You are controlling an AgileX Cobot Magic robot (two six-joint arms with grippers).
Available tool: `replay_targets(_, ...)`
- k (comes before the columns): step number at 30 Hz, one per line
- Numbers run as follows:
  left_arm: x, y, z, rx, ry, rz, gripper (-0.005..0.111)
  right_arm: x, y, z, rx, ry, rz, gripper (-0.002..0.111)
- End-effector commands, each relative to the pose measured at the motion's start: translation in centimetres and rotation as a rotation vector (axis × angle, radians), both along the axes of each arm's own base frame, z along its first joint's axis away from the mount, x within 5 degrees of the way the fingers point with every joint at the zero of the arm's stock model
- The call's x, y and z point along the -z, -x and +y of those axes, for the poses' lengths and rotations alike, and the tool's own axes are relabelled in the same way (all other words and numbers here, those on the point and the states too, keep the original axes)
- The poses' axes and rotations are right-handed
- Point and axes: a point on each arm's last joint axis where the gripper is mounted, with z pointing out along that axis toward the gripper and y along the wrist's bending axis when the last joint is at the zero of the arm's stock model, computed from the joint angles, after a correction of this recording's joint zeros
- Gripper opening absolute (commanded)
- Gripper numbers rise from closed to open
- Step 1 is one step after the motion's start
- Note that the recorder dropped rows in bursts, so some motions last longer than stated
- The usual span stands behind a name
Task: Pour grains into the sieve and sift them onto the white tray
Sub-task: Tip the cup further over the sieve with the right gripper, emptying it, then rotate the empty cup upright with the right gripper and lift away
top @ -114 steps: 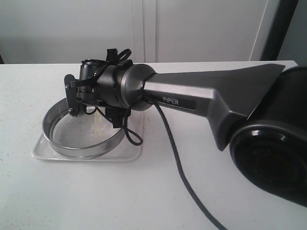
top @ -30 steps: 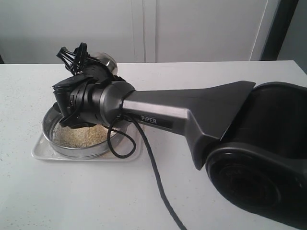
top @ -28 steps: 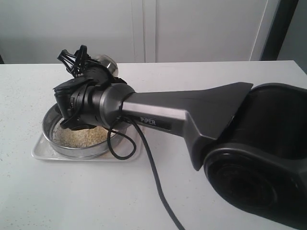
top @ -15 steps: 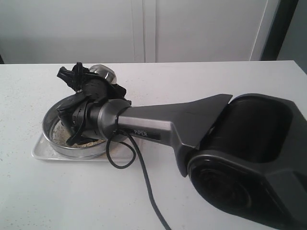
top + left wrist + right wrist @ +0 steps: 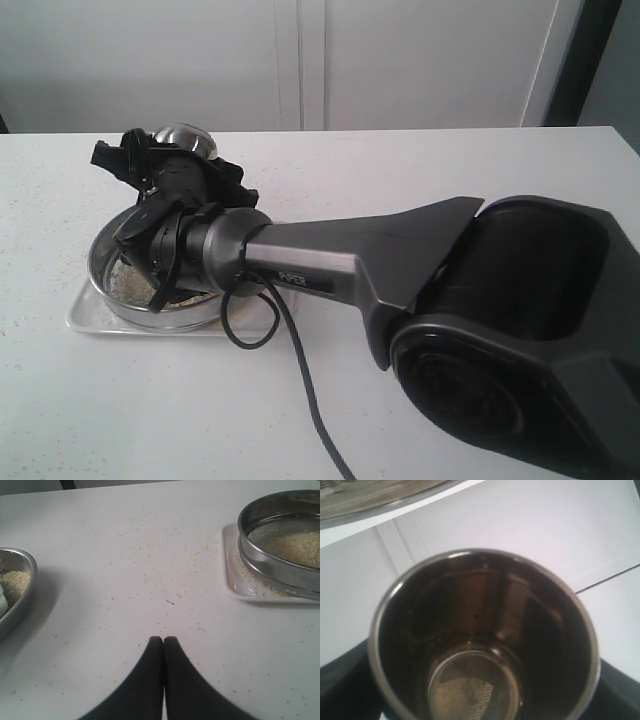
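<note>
The sieve stands on the white tray at the table's left, with a bed of grains on its mesh. My right gripper reaches across above the sieve's far rim, shut on a small steel cup turned bottom-up. The right wrist view looks straight into the cup, which is empty. In the left wrist view the sieve, grains and tray lie off to one side. My left gripper is shut on nothing, low over the bare table.
A steel bowl holding some grains sits apart from the tray. Loose grains are scattered on the white table between bowl and tray. The right arm's big black base and cable fill the near right.
Grains now lie in the sieve, whose mesh was bare 3.8 s ago. Over the last second the right wrist has rolled further and shifted left, turning the cup bottom-up.
</note>
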Motion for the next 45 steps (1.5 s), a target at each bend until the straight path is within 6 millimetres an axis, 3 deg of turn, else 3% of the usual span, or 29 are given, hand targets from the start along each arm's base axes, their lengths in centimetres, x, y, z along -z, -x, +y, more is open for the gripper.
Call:
replay_targets(1, 0.1, 0.0, -0.1, 0.008, 0.01, -0.005, 0.0, -0.9, 0.1, 0.0, 0.009, -0.066, -0.011, 0.0)
replay_targets(4, 0.1, 0.0, -0.1, 0.008, 0.01, -0.005, 0.0, -0.5, 0.1, -0.3, 0.006, 0.038, -0.03, 0.0)
replay_targets(8, 0.1, 0.0, -0.1, 0.008, 0.01, -0.005, 0.0, -0.3, 0.1, -0.1, 0.041, -0.239, 0.065, 0.0)
replay_targets(10, 0.1, 0.0, -0.1, 0.008, 0.01, -0.005, 0.0, 0.0, 0.2, -0.5, 0.055, -0.111, 0.022, 0.0)
replay_targets(11, 0.1, 0.0, -0.1, 0.008, 0.01, -0.005, 0.0, -0.2, 0.1, -0.6, 0.069, -0.114, -0.001, 0.0)
replay_targets(13, 0.1, 0.0, -0.1, 0.008, 0.01, -0.005, 0.0, -0.2, 0.2, -0.3, 0.08, -0.298, 0.048, 0.0)
replay_targets(16, 0.1, 0.0, -0.1, 0.008, 0.01, -0.005, 0.0, -0.2, 0.3, -0.7, 0.111, -0.219, 0.006, 0.0)
replay_targets(19, 0.1, 0.0, -0.1, 0.008, 0.01, -0.005, 0.0, -1.4, -0.1, -1.1, 0.186, -0.529, 0.032, 0.0)
replay_targets(23, 0.1, 0.0, -0.1, 0.008, 0.01, -0.005, 0.0, -3.2, 0.3, -1.3, 0.255, -0.862, 0.17, 0.0)
replay_targets(28, 0.1, 0.0, -0.1, 0.008, 0.01, -0.005, 0.0, -5.0, 0.8, -0.9, 0.217, -1.127, 0.386, 0.0)
replay_targets(36, 0.1, 0.0, -0.1, 0.008, 0.01, -0.005, 0.0, -5.3, 1.0, -0.4, 0.117, -1.274, 0.688, 0.0)
replay_targets(41, 0.1, 0.0, -0.1, 0.008, 0.01, -0.005, 0.0, -4.3, 1.3, -2.3, 0.108, -1.362, 0.894, 0.0)
replay_targets(45, 0.1, 0.0, -0.1, 0.008, 0.01, -0.005, 0.0, -4.8, 2.0, -4.3, 0.029, -1.395, 1.048, 0.0)
